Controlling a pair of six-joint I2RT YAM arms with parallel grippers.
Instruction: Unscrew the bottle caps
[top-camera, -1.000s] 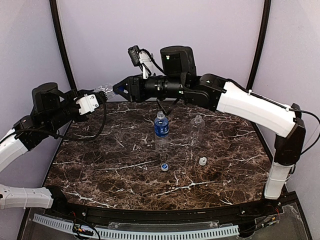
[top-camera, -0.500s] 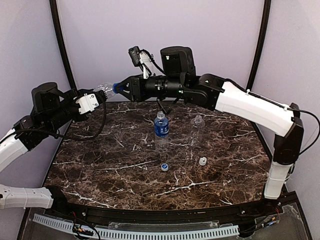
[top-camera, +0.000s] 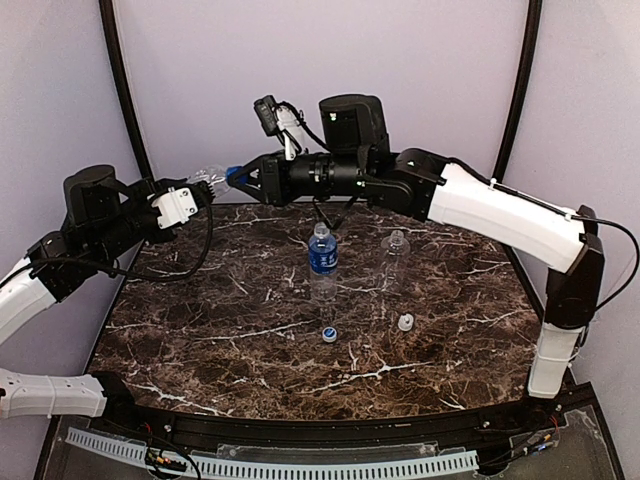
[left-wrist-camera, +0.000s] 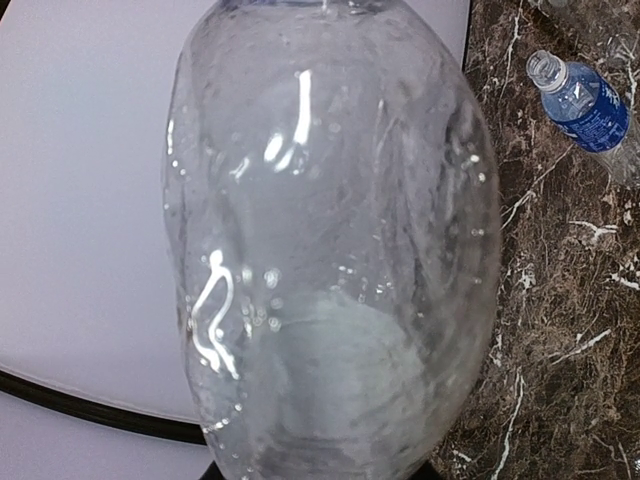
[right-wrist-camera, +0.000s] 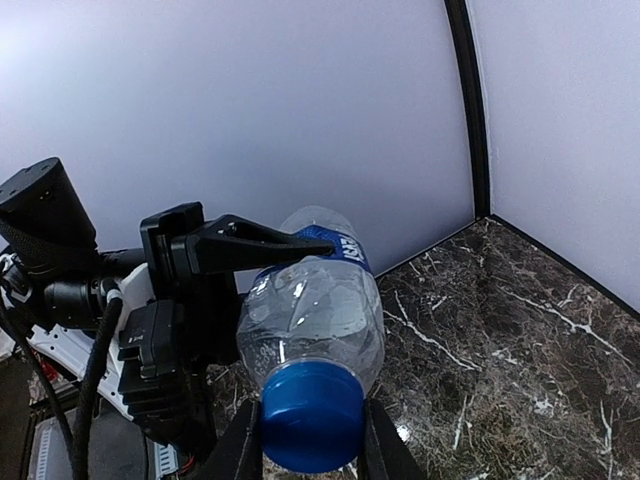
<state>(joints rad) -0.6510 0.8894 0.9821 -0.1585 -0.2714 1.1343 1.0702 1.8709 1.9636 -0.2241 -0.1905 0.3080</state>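
Top external view: at the far left, the left claw (top-camera: 196, 192) is seen closed on the body of the held bottle (top-camera: 211, 178). This bottle is kept on its side in the air, above the back left corner of the marble table (top-camera: 200, 340), with its neck pointed to the right. A dark blue cap (top-camera: 232, 176) sits at the end of that neck. The right claw (top-camera: 240, 177) is clamped round this cap, its jaws parted only by the cap's width.

Near the middle of the table a standing bottle (top-camera: 321, 262) with a blue label is seen upright, its neck bare. Just in front of it, towards the near edge, a first loose cap (top-camera: 328, 334) lies flat on the marble. Further right a plain bottle (top-camera: 396, 255) stands upright, clear and unlabelled, also uncapped. A second loose cap (top-camera: 405, 322), white, lies in front of it. The two upright bottles are near each other but apart.

From the left wrist, the view is almost filled by the clear wall of the held bottle, and the claw's own fingers cannot be made out. From the right wrist, the blue cap is seen gripped on both sides. One black finger (right-wrist-camera: 250, 238) of the left claw is laid along the held bottle's blue label.
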